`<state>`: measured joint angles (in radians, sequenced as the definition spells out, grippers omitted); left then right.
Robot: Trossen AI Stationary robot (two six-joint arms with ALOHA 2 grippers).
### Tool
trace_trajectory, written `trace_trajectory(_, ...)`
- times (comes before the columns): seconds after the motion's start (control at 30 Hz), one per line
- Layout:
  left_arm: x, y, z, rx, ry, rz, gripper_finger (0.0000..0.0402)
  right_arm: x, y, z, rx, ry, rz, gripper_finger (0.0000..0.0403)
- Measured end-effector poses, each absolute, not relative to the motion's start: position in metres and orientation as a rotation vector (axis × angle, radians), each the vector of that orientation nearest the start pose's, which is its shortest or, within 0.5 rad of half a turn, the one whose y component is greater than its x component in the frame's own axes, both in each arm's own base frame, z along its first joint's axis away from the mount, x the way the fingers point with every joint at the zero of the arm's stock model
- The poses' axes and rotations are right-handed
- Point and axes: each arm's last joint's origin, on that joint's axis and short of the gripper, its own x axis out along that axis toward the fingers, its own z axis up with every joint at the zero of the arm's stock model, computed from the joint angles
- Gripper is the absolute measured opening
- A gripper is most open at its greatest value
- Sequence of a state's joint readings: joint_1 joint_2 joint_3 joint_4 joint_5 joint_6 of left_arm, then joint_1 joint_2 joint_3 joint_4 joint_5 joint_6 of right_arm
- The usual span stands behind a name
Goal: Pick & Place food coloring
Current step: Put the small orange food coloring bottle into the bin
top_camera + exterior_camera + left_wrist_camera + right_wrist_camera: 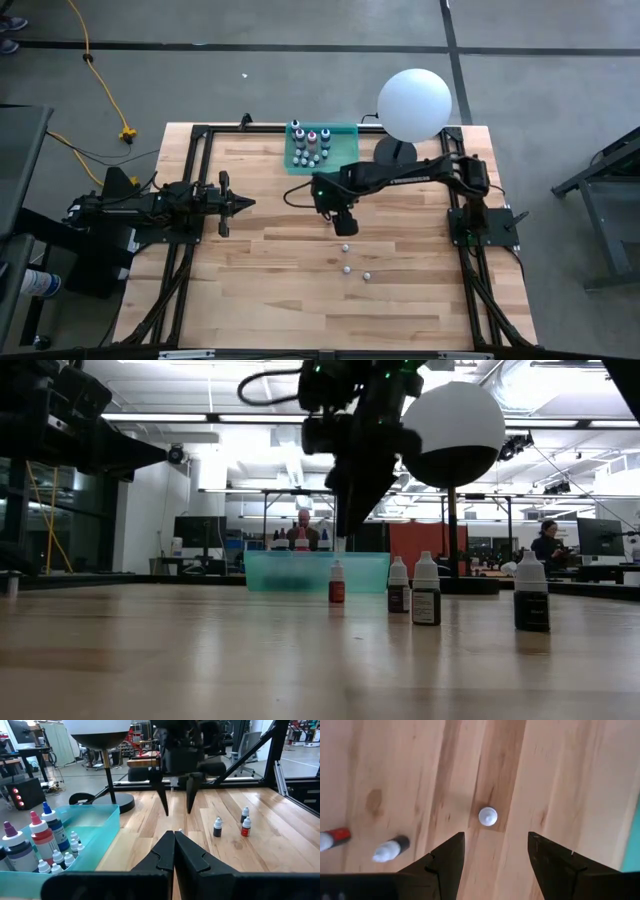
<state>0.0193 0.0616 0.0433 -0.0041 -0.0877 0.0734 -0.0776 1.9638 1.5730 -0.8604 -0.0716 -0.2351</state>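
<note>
From above, the right gripper [345, 226] hangs open over the table [250, 300], bottles [346, 258] standing loose near it and more in the tray [345, 132]. The left gripper [243, 203] waits closed. At table height, apparently four bottles [426, 590] stand upright. The right wrist view looks straight down on a cap [488, 816].

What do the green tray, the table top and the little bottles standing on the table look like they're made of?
Tray: seemingly translucent teal plastic; the bottles inside show dimly through its wall. Table top: light wood planks with visible grain and seams, with a slight sheen in the low view. Bottles on the table: probably plastic, with white caps and dark or red bodies; the material can't be confirmed.
</note>
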Motion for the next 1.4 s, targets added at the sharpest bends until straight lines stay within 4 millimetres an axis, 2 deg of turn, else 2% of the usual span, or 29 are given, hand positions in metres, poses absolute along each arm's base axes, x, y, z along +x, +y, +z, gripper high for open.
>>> trace_trajectory(0.17,0.099,0.004,0.173,0.074,0.026,0.106,0.0000,0.407,-0.029,0.198,-0.073,1.272,0.130,0.0206)
trace_trajectory(0.57,0.099,0.004,0.173,0.074,0.026,0.106,0.0000,0.416,-0.023,0.177,0.011,1.285,0.130,0.0206)
trace_trajectory(0.9,0.099,0.004,0.173,0.074,0.026,0.106,0.0000,0.417,-0.025,0.178,0.011,1.276,0.095,0.0203)
trace_trajectory(1.4,0.099,0.004,0.173,0.074,0.026,0.106,0.0000,0.419,-0.027,0.174,0.024,1.275,0.108,0.0123)
